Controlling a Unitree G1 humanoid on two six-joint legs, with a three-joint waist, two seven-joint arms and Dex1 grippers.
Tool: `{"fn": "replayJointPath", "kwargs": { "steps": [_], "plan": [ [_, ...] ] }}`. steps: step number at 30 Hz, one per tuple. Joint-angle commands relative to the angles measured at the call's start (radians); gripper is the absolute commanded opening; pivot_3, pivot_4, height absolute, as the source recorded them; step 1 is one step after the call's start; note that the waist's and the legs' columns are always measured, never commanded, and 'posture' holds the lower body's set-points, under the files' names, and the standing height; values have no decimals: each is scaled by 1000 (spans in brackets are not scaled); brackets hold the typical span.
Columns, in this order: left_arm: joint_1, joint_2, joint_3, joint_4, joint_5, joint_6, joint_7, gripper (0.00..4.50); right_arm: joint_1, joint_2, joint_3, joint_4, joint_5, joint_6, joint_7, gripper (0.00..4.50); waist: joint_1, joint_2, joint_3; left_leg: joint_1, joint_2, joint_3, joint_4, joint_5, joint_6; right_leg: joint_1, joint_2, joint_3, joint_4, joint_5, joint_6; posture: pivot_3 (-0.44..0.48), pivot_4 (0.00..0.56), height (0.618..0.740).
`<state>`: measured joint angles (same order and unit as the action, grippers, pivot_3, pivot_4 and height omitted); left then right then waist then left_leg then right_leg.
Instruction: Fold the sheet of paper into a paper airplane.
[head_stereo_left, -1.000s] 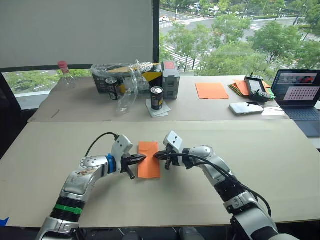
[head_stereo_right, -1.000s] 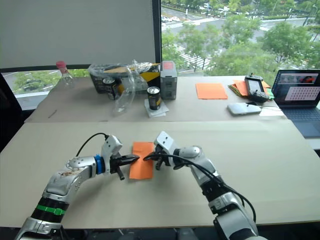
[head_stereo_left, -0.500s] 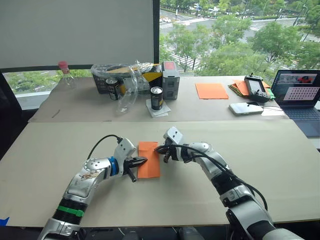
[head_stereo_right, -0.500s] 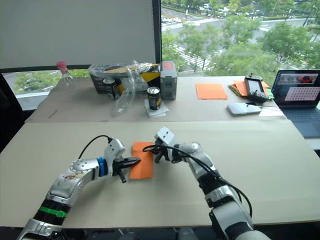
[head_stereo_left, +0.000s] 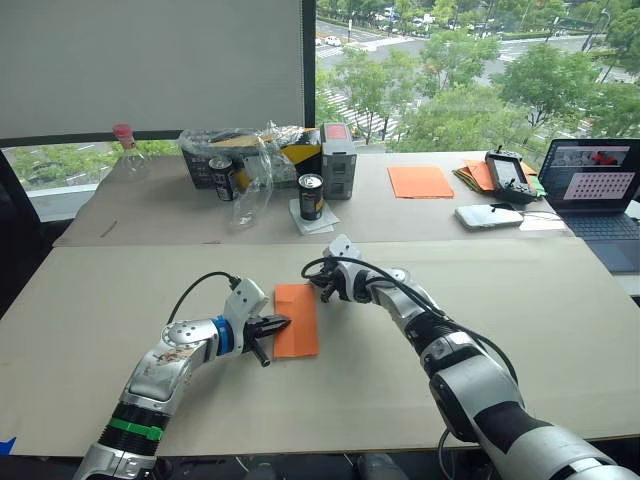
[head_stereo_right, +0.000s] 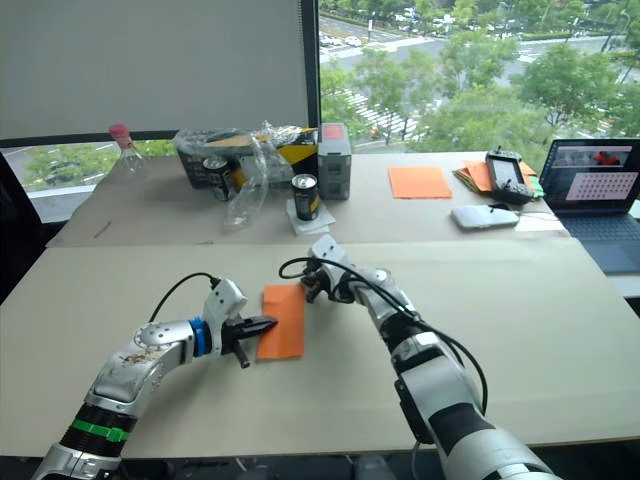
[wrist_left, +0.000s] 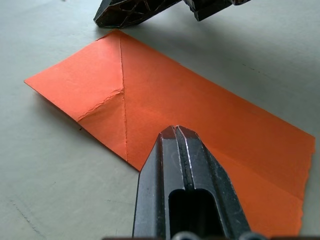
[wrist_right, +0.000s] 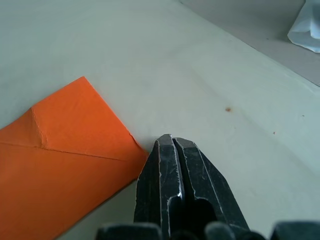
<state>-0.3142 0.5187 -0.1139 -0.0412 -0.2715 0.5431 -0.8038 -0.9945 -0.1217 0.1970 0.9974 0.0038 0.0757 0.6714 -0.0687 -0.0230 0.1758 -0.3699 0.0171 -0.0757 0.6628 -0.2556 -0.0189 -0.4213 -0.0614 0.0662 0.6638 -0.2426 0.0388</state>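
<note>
Sheet of paper flat on near desk, long axis near-to-far. Left claw pressed together on its left edge; right claw closed, just off far-right corner

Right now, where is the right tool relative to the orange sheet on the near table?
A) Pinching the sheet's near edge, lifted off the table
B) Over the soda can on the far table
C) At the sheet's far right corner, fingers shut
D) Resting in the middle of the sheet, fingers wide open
C: the right tool sits at the far right corner of the sheet of paper, fingers together, while the sheet lies flat on the table.
</note>
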Motion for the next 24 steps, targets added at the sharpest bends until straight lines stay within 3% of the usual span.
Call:
{"fn": "replayJointPath", "kwargs": {
  "steps": [1, 6, 10, 18, 24],
  "plan": [
    [19, 7, -6, 6, 11, 21, 8, 0, -12, -7, -50, -37, 26, -65, 16, 21, 0, 0, 0, 0, 0, 0, 0, 0, 0, 0, 0, 0, 0, 0, 0, 0, 150, 720],
    [17, 3, -11, 12, 13, 18, 7, 0, 11, -21, -103, -119, 80, -59, 95, 21, 0, 0, 0, -1, 0, 0, -1, 0, 0, -1, 0, 0, 0, 0, 0, 0, 150, 720],
    [10, 3, -14, 20, 15, 15, 6, 0, 59, -25, -50, -171, 48, -47, 184, 21, 0, 0, 0, -1, 0, 0, -1, 0, 0, -1, 0, 0, -1, 0, 0, 0, 150, 720],
    [7, 8, -18, 22, 22, 15, 7, 0, 68, 15, -14, -71, -14, -63, 147, 21, 0, 0, 0, -1, 0, 0, -1, 0, 0, -1, 0, 0, 0, 0, 0, 0, 150, 720],
    [11, 12, -19, 21, 23, 16, 7, 0, 100, -6, 5, -66, -25, -15, 204, 21, 0, 0, 0, 0, 0, 0, -1, 0, 0, 0, 0, 0, -1, 0, 0, 0, 150, 720]
  ]
}}
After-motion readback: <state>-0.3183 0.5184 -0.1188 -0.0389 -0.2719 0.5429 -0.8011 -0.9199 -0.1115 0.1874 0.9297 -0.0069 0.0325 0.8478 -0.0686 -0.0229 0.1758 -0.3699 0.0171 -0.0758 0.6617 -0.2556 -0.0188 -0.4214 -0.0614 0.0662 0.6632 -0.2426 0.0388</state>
